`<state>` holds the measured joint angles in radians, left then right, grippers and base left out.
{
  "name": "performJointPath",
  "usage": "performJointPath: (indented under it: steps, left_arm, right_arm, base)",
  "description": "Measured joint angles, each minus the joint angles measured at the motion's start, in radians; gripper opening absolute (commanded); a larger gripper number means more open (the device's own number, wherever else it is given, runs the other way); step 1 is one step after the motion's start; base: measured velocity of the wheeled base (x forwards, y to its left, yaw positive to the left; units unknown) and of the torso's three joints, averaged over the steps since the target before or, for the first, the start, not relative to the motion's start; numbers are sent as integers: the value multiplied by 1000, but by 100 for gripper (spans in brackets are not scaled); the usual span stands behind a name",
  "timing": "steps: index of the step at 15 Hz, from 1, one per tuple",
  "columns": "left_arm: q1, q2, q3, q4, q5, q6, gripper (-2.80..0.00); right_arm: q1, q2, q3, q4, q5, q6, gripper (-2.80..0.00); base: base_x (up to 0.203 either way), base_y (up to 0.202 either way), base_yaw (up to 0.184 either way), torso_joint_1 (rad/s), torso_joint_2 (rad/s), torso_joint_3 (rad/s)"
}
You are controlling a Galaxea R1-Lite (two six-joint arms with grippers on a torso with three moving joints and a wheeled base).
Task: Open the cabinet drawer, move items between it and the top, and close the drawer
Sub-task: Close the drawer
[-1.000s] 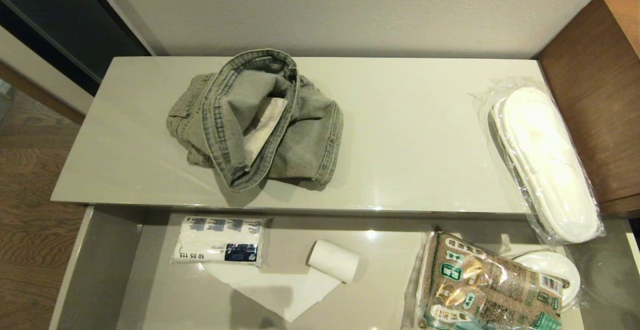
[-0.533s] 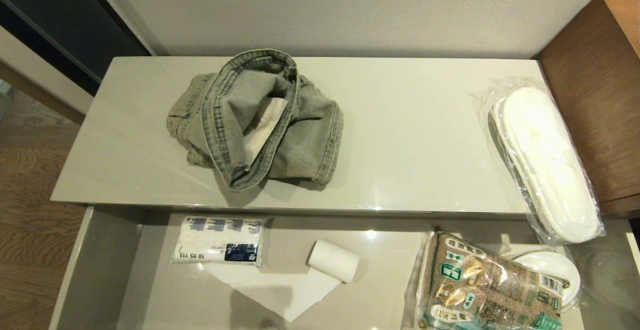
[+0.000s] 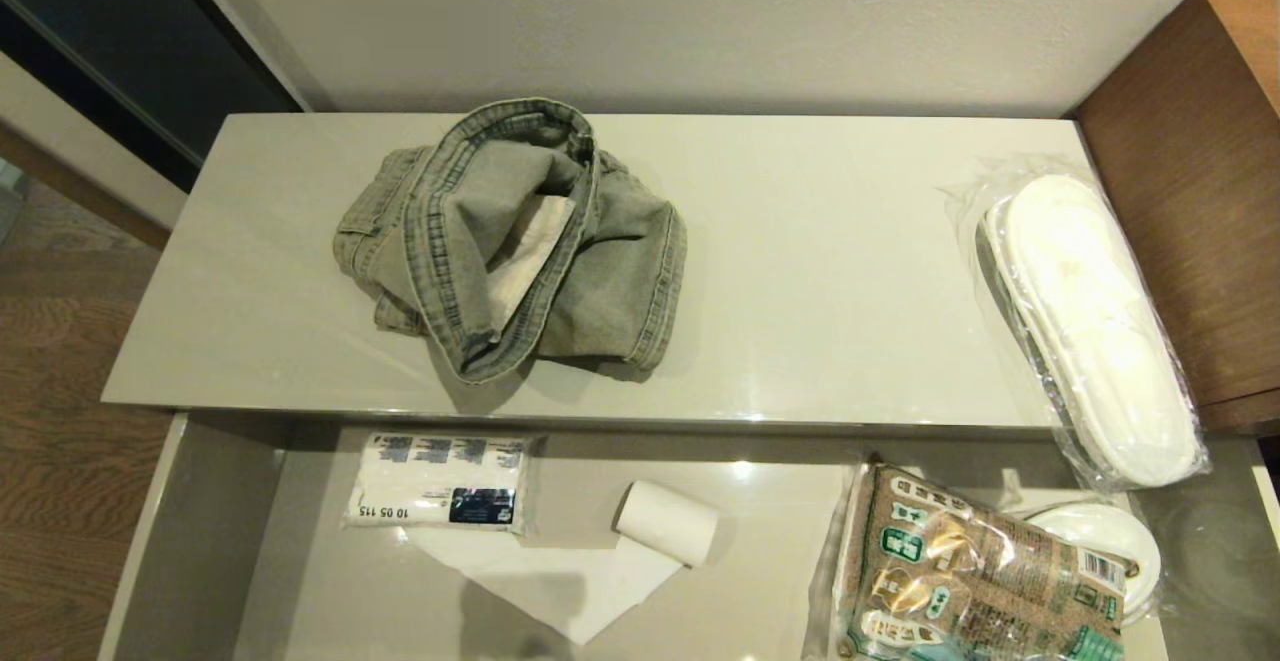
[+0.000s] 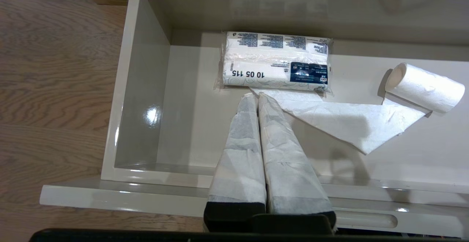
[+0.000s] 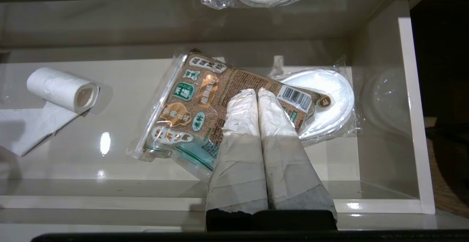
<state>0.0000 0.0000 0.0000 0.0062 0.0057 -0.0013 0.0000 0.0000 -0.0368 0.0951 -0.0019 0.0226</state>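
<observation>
- The drawer (image 3: 200,541) stands pulled out at 6 o'clock of the cabinet top (image 3: 820,281), so we judge that the opening step is done.
- Our left tool (image 4: 255,97) hangs over the left part of the drawer, clenched and holding nothing, with its tips just by the tissue pack (image 4: 276,60).
- Our right tool (image 5: 256,92) hangs over the right part, also clenched and empty, above the brown food bag (image 5: 190,110).
- The denim garment (image 3: 510,241) lies on the top at about 11 o'clock, on the left arm's side.
- The wrapped slippers (image 3: 1090,331) lie at 2 o'clock, with the long axis running from 12 to 6 and the near end over the top's front edge above the drawer.
- We judge that the right arm is nearer to the slippers and must reach away from us.
</observation>
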Motion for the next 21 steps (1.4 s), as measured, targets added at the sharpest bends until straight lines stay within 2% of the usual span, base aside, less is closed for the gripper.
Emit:
performJointPath:
  steps: [11, 16, 21]
  left_arm:
    - [0, 0, 0, 0, 0, 0, -280]
    - [0, 0, 0, 0, 0, 0, -280]
    - [0, 0, 0, 0, 0, 0, -280]
  right_arm:
    - [0, 0, 2, -3, -13, 10, -280]
    - [0, 0, 2, -3, -14, 13, -280]
    - [0, 0, 2, -4, -15, 12, -280]
  base:
    - [0, 0, 0, 0, 0, 0]
    - [0, 0, 0, -153, -40, -213]
    - [0, 0, 0, -44, -22, -50]
